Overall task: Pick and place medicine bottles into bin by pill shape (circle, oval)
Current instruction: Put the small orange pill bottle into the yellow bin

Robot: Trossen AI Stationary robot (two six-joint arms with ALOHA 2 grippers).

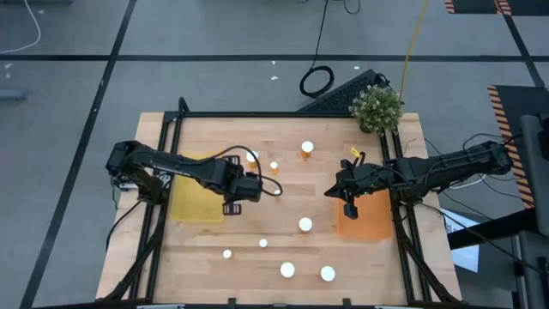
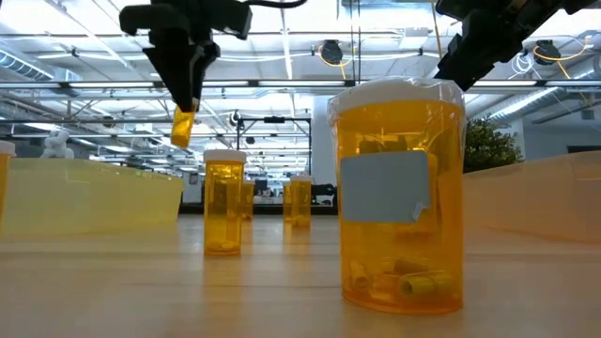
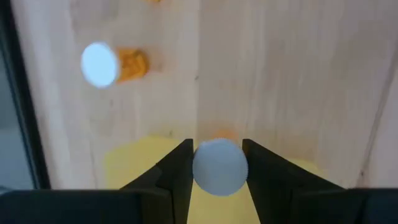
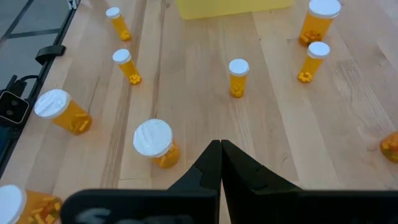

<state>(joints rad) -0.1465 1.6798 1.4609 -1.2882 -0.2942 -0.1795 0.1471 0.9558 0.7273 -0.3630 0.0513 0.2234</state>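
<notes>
Over at the yellow bin (image 1: 196,202), the left gripper (image 1: 233,193) hangs just off the bin's right edge, above the wood. Its fingers (image 3: 176,177) are clamped on either side of a white-capped amber bottle (image 3: 219,167), and in the low view that held bottle (image 2: 183,124) hangs clear of the table, lifted and tilted. The wrist view looks down past the cap onto yellow plastic and bare planks.

Moving right of the yellow bin, loose medicine bottles stand scattered across the table (image 1: 283,137): one with a white cap (image 1: 251,157) just beyond the gripper, a small one (image 1: 274,166) beside it, another (image 1: 307,148) further right toward the plant (image 1: 377,106). Nearer the front edge, well away from the yellow bin, stand more: a small bottle (image 1: 227,253), another (image 1: 263,243), a wider-capped one (image 1: 304,224), and two large caps (image 1: 287,269) (image 1: 327,274).

Far right of the yellow bin, the right gripper (image 1: 347,199) hovers at the left edge of the orange bin (image 1: 364,216). Its fingers (image 4: 211,163) are pressed together with nothing between them.
</notes>
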